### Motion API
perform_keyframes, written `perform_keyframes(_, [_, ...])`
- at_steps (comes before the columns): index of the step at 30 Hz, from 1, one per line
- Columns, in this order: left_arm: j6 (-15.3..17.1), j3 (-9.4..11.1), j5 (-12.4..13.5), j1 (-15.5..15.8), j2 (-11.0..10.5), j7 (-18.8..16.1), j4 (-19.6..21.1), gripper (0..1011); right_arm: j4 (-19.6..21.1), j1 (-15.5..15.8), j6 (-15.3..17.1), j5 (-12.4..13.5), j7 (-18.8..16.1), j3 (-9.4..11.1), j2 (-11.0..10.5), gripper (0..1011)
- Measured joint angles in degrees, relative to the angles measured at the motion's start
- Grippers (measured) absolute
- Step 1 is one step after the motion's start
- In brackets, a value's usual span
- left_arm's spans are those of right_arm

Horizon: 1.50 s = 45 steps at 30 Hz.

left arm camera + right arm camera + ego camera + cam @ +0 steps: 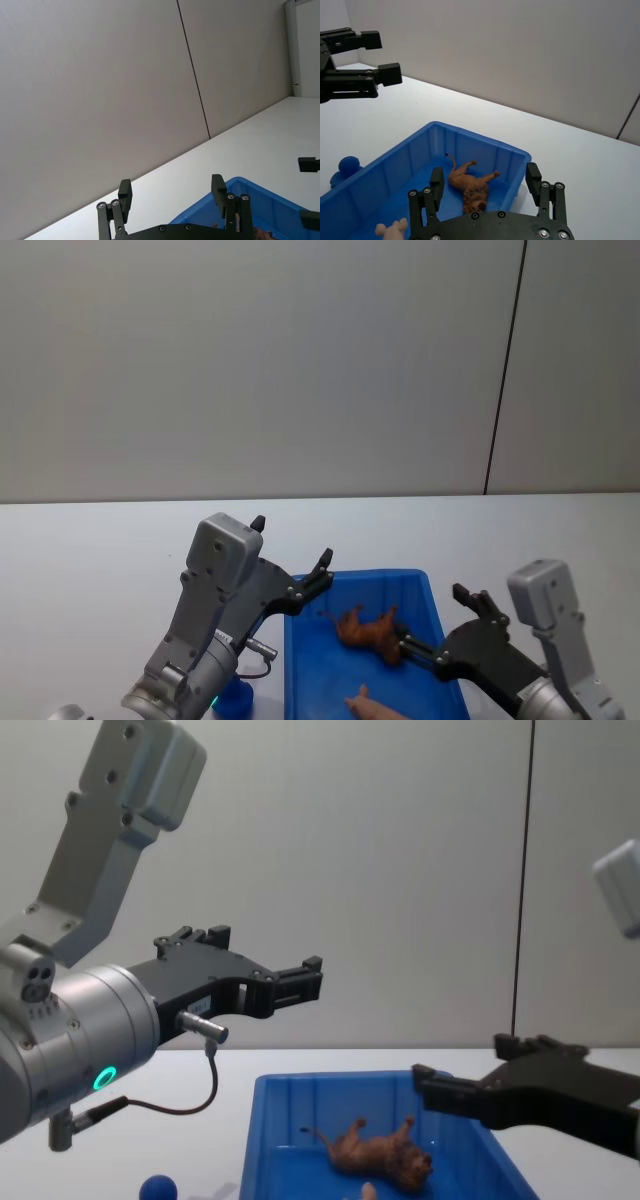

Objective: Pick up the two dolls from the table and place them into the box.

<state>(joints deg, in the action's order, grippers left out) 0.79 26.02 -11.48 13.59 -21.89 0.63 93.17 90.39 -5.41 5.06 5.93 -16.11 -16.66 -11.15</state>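
Note:
The brown lion doll [368,628] [469,185] [376,1154] lies on its side inside the blue box [300,660] [470,139] [330,1079] [260,192]. Nearer me in the same box rests the pale pink pig doll [372,706] [391,230]. My left gripper [292,542] [171,189] [268,958] hangs open and empty above the box's far left corner. My right gripper [435,618] [485,179] [466,1062] is open and empty over the box's right side, just above the lion. The box stands on the white table [100,540].
A small dark blue rounded object [235,700] [344,168] [158,1187] sits on the table just left of the box. A plain grey wall with a dark vertical seam [505,370] rises behind the table.

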Motion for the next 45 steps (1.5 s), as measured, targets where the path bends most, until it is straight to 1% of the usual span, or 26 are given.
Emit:
perform_keyframes(7, [0.00, 0.00, 0.00, 0.00, 0.00, 0.00, 0.00, 1002, 2.78, 2.45, -0.32, 0.69, 3.57, 0.54, -1.31, 1001])
perform_keyframes(14, [0.00, 0.00, 0.00, 0.00, 0.00, -0.01, 0.00, 1002, 5.63, 5.35, -0.51, 1.92, 7.48, 1.45, -2.93, 1001])
perform_keyframes(18, [0.00, 0.00, 0.00, 0.00, 0.00, 0.00, 0.00, 1002, 7.13, 7.16, -0.54, 3.02, 10.19, 2.20, -3.95, 1001])
perform_keyframes(25, [0.00, 0.00, 0.00, 0.00, 0.00, 0.00, 0.00, 1002, 8.80, 9.48, -0.54, 4.86, 13.72, 3.39, -5.35, 1001])
perform_keyframes(31, [0.18, -0.04, 0.00, -0.09, -0.06, 0.00, 0.05, 1002, 9.51, 10.46, -0.54, 5.63, 15.12, 3.91, -5.97, 1001])
perform_keyframes(37, [1.72, -0.41, -0.57, -0.59, -0.68, -0.25, 0.70, 1002, 10.00, 11.16, -0.53, 6.18, 16.17, 4.29, -6.39, 1001])
perform_keyframes(40, [3.49, -0.86, -1.63, -1.20, -1.36, -0.71, 1.37, 1002, 10.16, 11.40, -0.51, 6.38, 16.52, 4.40, -6.54, 1001])
perform_keyframes(41, [3.49, -0.86, -1.63, -1.20, -1.36, -0.71, 1.37, 1002, 10.20, 11.45, -0.51, 6.42, 16.59, 4.44, -6.56, 1001])
perform_keyframes(43, [4.99, -1.32, -2.70, -1.88, -2.08, -1.28, 1.99, 1002, 10.29, 11.60, -0.50, 6.53, 16.81, 4.52, -6.65, 1001])
perform_keyframes(44, [4.99, -1.32, -2.70, -1.88, -2.08, -1.28, 1.99, 1002, 10.31, 11.64, -0.50, 6.56, 16.87, 4.54, -6.68, 1001])
perform_keyframes(45, [5.90, -1.59, -3.50, -2.28, -2.50, -1.68, 2.31, 1002, 10.33, 11.67, -0.49, 6.60, 16.92, 4.56, -6.70, 1001])
